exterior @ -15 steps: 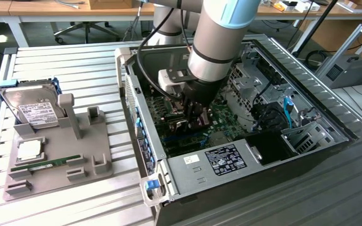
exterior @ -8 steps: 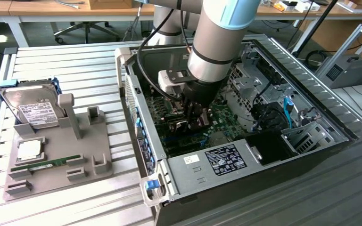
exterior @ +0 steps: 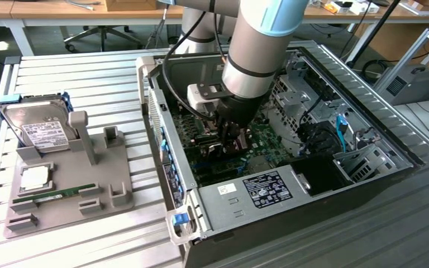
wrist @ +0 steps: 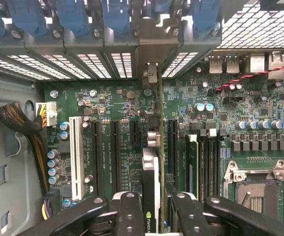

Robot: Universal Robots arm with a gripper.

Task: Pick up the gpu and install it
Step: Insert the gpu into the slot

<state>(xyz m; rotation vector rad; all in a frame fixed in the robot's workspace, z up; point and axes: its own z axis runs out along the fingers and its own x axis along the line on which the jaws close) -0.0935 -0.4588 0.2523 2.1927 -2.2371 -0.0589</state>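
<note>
We are looking at an open computer case [exterior: 393,146] lying on its side on the slatted metal desk [exterior: 87,78], and we are taking that case as our landmark. The arm is reaching down into the middle of the case, and the claw [exterior: 229,139] is hanging just above the green motherboard [exterior: 263,153].

In the wrist view the claw [wrist: 151,211] is gripping the gpu [wrist: 150,182], with one black finger [wrist: 128,211] on each side of the card, so the jaws are standing partly closed around it rather than wide. We are seeing the card edge-on, upright, with a small green logo near the fingers. It is standing in line with the row of black expansion slots [wrist: 114,147] on the motherboard [wrist: 117,108], beside the long white slot [wrist: 75,152], and its far end is pointing toward the vented rear wall of the case with the blue clips [wrist: 73,14]. We cannot tell whether its lower edge is already touching a slot.

Outside the case, toward the exterior view's left, a grey holder tray [exterior: 73,190] is sitting on the desk. A silver hard drive [exterior: 39,128] with a white label is leaning in it, and a narrow green memory stick [exterior: 54,194] is lying near its front edge.
</note>
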